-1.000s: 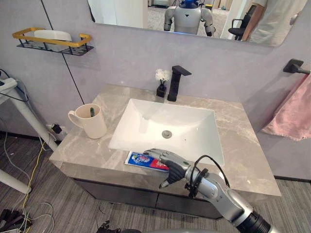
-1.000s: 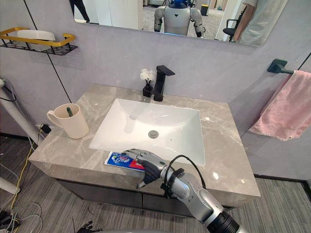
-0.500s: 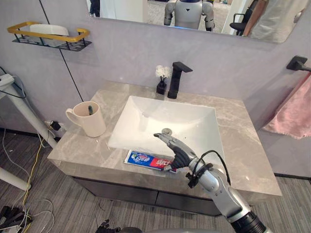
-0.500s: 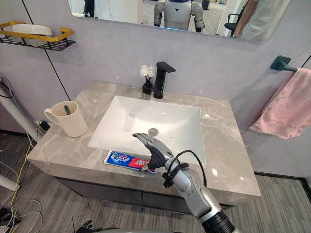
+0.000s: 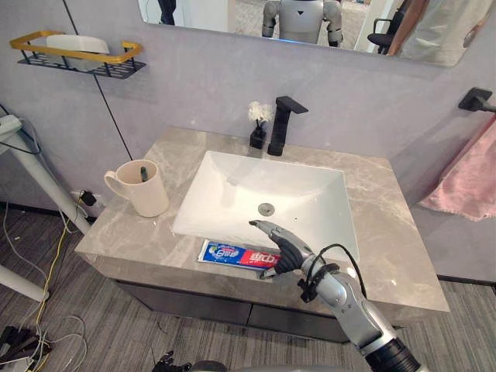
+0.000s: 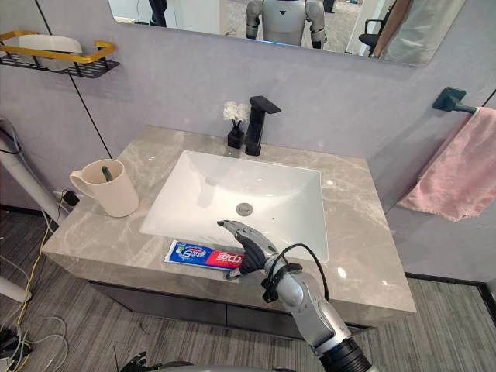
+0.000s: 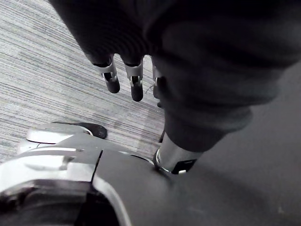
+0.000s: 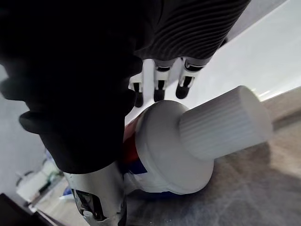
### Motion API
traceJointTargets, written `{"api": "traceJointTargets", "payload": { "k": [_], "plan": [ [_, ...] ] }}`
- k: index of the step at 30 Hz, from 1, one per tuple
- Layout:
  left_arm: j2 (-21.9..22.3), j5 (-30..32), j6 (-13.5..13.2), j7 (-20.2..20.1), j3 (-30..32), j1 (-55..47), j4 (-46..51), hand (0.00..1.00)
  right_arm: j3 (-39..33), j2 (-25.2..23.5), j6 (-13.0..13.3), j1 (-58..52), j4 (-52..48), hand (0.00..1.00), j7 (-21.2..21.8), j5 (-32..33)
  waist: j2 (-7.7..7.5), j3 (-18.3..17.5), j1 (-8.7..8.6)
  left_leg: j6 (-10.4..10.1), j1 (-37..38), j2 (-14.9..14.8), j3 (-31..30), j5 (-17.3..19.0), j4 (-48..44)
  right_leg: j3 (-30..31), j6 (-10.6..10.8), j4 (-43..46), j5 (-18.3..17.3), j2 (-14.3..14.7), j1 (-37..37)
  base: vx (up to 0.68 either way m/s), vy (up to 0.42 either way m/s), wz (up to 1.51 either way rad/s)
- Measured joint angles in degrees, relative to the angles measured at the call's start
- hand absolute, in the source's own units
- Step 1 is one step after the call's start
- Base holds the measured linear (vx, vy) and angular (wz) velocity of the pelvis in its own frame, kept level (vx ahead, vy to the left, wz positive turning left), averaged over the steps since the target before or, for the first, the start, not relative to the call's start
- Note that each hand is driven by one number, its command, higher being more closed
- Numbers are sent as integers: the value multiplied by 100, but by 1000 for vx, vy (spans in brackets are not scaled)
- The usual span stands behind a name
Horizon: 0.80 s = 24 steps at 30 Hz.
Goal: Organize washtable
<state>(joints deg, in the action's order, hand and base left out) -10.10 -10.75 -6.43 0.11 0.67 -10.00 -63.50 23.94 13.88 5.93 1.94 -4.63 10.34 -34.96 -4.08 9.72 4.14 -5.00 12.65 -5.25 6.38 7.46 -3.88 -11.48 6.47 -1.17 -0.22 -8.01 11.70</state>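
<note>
A blue, white and red toothpaste tube (image 5: pixel 232 253) lies flat on the grey marble counter (image 5: pixel 139 236), along the front rim of the white basin (image 5: pixel 225 209). My right hand (image 5: pixel 283 249) is at the tube's white cap end (image 8: pixel 221 125). Its fingers (image 8: pixel 160 84) reach out straight above the tube's shoulder and its thumb sits low beside it, so the hand is open. The cream mug (image 5: pixel 143 187) with a green toothbrush (image 5: pixel 144 174) stands at the counter's left. My left hand (image 7: pixel 124 77) hangs open over the floor.
A black faucet (image 5: pixel 280 124) and a small black vase of white flowers (image 5: pixel 258 128) stand behind the basin. A gold-railed shelf (image 5: pixel 74 56) hangs on the wall at upper left. A pink towel (image 5: pixel 469 174) hangs at the right. The counter's front edge runs just below the tube.
My right hand lay across the tube with its thumb over the front edge. It has since turned, fingers now pointing over the basin rim at the cap end. The tube has not moved.
</note>
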Motion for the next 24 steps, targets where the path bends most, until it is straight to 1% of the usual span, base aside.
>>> {"api": "traceJointTargets", "payload": {
  "k": [1, 6, 8, 9, 11, 12, 15, 20, 23, 24],
  "plan": [
    [0, 0, -1, 0, 1, 1, 2, 0, -1, 1, 2, 0, 0, 100, 0, -3, -8, 1, 0, 0, 0, 0, 0, 0, 3, 0, 0, 0, 0, 0, 0, 0, 0, 0],
    [-5, 0, 0, -6, 1, -1, 5, 0, 14, 1, 32, 1, 18, 100, 71, -83, -29, 13, 0, 0, 6, 0, 0, 0, 9, 0, 0, -1, 0, 0, 2, 0, 0, 0],
    [-10, 0, 4, -7, 0, -4, 4, 0, 15, 4, 35, 3, 115, 100, 119, -122, -33, 14, -1, 0, 8, 0, 1, -1, 10, 3, 0, -1, 0, 1, 2, 0, 0, 0],
    [-11, 0, 4, -7, 0, -2, 5, 0, 16, -11, 35, 14, 207, 100, 86, -167, -58, 0, 3, 0, 9, 0, 1, -1, 14, 3, 0, -1, 0, 1, 3, 0, 0, 0],
    [-11, 0, 4, -7, 0, 4, 7, 0, 16, -94, 9, 179, 342, 100, 82, -216, -59, 0, 4, 1, 11, 5, 5, -1, 28, 3, 0, -3, 0, -1, 0, 0, 0, 0],
    [-13, -1, 2, -7, 0, 5, 25, 0, 18, -103, 2, 285, 409, 100, 83, -242, -72, -4, 20, 1, 18, 9, 6, -2, 48, 1, 0, -8, 0, -3, 0, 0, 0, 0],
    [-21, -4, 1, -9, 1, 6, 111, 0, 10, -99, 0, 399, 443, 100, 88, -274, -99, -8, 149, 1, 45, 14, 8, -3, 98, 12, 3, -35, -2, -3, 3, 0, 0, -1],
    [-69, -8, 5, -12, 2, 6, 110, 0, 94, -89, 60, 518, 417, 100, 137, -152, -178, 23, 139, 2, 35, 22, 13, -3, 109, -2, 4, -52, -2, -8, 23, 0, 0, 0],
    [-69, -18, -1, -12, 3, 6, 110, 0, 142, 8, 44, 596, 394, 100, 155, -146, -181, 23, 146, 2, 37, 25, 6, -3, 106, -10, 3, -51, -2, -13, 15, -33, -10, 2],
    [-69, -37, -2, -12, 3, 4, 110, 0, 160, 74, 44, 651, 384, 100, 230, -109, -182, 24, 149, 2, 42, 24, 0, -3, 104, -19, 3, -51, -2, -13, 13, 0, 0, 0]
  ]
}}
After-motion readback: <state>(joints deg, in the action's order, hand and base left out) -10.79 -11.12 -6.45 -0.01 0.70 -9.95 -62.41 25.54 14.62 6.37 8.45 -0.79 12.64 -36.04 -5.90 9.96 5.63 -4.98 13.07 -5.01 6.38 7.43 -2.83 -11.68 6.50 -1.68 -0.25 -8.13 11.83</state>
